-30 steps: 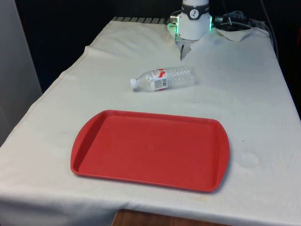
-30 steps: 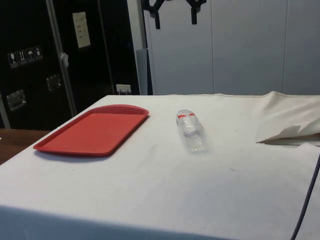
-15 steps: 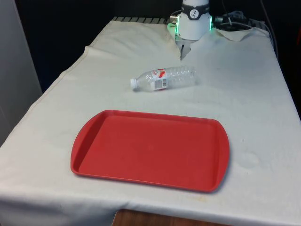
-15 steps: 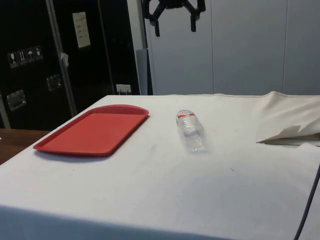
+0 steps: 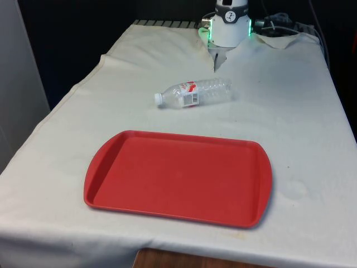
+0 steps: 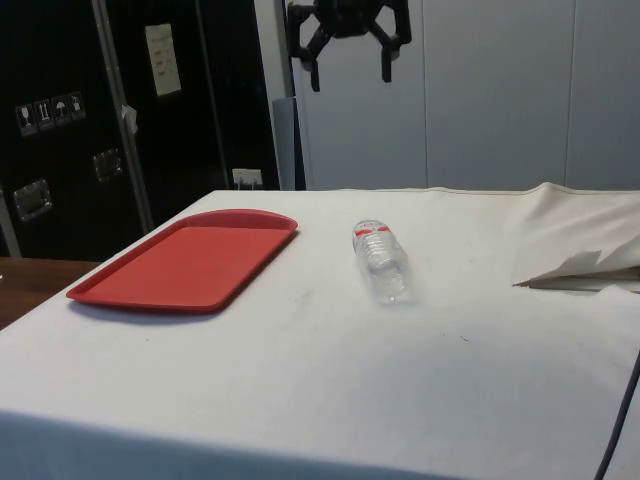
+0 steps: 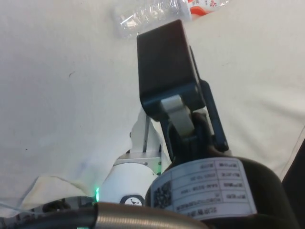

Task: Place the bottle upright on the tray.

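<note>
The clear plastic bottle (image 5: 193, 92) lies on its side on the white cloth (image 5: 290, 111), beyond the far long edge of the red tray (image 5: 177, 177) and well apart from it, not touching the rim. Its white cap end points toward the front view's left and its ribbed base toward the front view's right, with a red and white label wrapped around the body nearer the cap. From the side view the bottle (image 6: 381, 262) lies end-on, cap away from that camera, just to the right of the tray (image 6: 185, 259), with bare cloth (image 6: 330, 380) between the two. The tray itself is flat on the cloth, a shallow rounded-corner rectangle with a raised rim. High above the bottle, against the pale wall panels in the side view, hangs the black gripper (image 6: 349, 62), its two fingers pointing down and standing wide apart with open air between them, holding nothing. It is well clear of the bottle and of the tray. In the wrist view a piece of the bottle (image 7: 157, 10) with its red label shows on the cloth far below, past the dark finger. To the right of the bottle in the side view, the cloth is rumpled into a raised fold (image 6: 580, 262) near the table's far end.
</note>
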Controlling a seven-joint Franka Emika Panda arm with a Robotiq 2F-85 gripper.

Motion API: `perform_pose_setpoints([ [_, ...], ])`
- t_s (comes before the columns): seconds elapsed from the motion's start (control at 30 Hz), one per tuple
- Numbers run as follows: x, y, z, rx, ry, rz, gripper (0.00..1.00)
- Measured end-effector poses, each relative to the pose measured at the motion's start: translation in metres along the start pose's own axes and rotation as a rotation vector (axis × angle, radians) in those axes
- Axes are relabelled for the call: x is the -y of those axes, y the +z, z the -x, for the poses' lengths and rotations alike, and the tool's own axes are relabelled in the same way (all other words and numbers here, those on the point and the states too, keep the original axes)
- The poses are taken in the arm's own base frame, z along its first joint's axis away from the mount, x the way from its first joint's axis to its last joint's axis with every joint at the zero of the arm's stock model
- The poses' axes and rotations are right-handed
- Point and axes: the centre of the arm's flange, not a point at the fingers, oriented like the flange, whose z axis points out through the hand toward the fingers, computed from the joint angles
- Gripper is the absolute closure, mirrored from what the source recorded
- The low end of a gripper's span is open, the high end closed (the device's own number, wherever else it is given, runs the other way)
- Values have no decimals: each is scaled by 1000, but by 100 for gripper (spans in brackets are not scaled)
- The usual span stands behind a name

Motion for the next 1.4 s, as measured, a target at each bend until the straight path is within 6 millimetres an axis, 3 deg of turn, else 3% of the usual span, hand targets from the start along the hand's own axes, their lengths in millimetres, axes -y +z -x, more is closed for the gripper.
perform_pose_setpoints([
  [0.33,1,15,3,1,-1,14,0],
  [1.4,-6,88,3,44,25,14,0],
])
